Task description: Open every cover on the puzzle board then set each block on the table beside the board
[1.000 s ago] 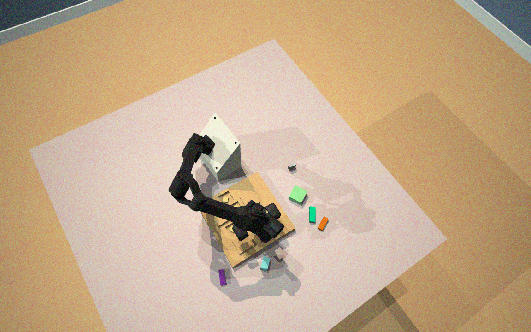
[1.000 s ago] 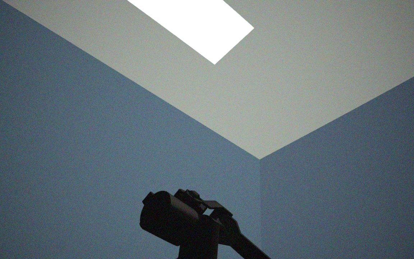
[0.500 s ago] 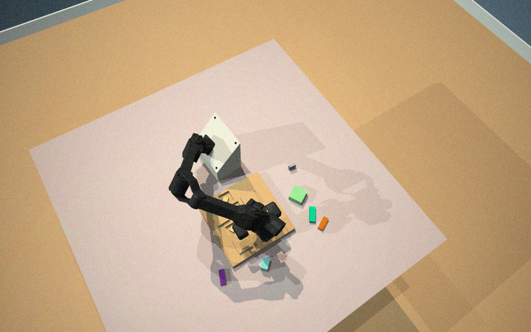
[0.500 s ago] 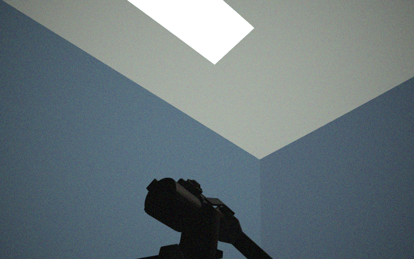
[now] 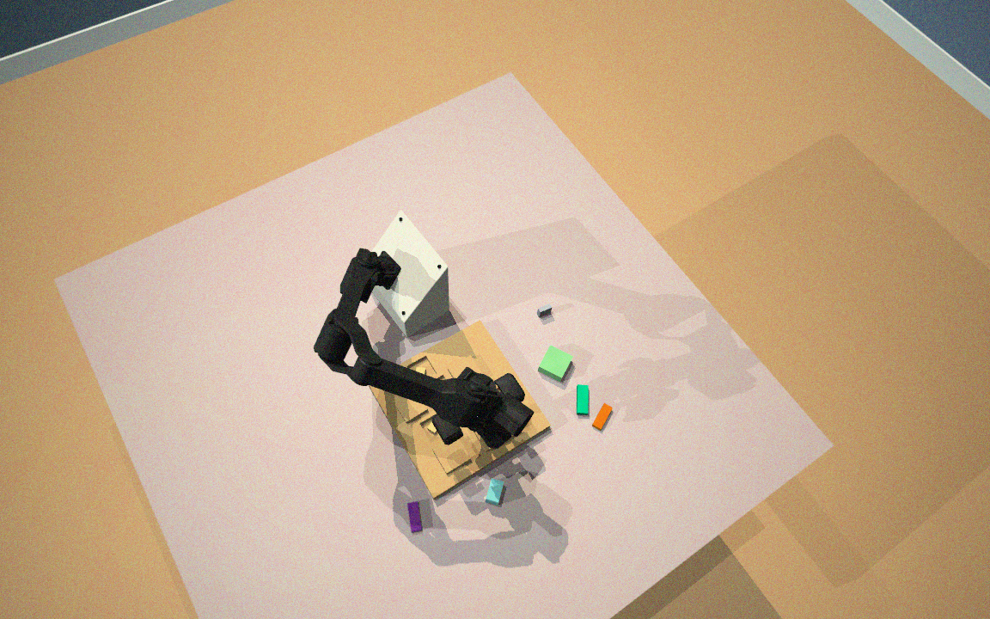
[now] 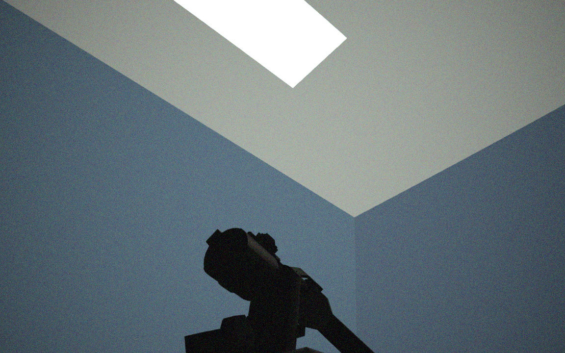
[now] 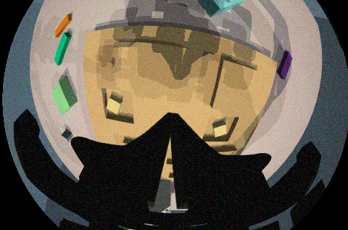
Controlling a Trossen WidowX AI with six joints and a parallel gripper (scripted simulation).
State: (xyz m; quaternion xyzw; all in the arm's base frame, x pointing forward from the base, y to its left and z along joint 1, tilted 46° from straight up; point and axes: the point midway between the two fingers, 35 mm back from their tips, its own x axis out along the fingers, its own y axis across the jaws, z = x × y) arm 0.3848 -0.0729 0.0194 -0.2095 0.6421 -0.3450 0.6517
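The wooden puzzle board (image 5: 483, 347) (image 7: 145, 70) lies on the pink table (image 5: 253, 230). My gripper (image 5: 504, 432) (image 7: 170, 121) is shut and empty, and hovers over the board's middle, pointing at its front edge. Two pale yellow cover knobs (image 7: 114, 105) (image 7: 220, 130) show on the board either side of my fingertips. Several blocks lie on the table off the board: grey (image 5: 545, 311) (image 7: 67, 133), light green (image 5: 554, 362) (image 7: 65, 95), green (image 5: 583, 399) (image 7: 62, 48), orange (image 5: 601, 416) (image 7: 63, 25), cyan (image 5: 494, 491) (image 7: 222, 0) and purple (image 5: 414, 516) (image 7: 284, 64). My arm hides much of the board in the top view.
The white arm pedestal (image 5: 414, 277) stands just behind the board. The exterior view shows only the arm's dark silhouette (image 6: 267, 298) against walls and ceiling. The table stands on a tan floor with a grey skirting along the walls.
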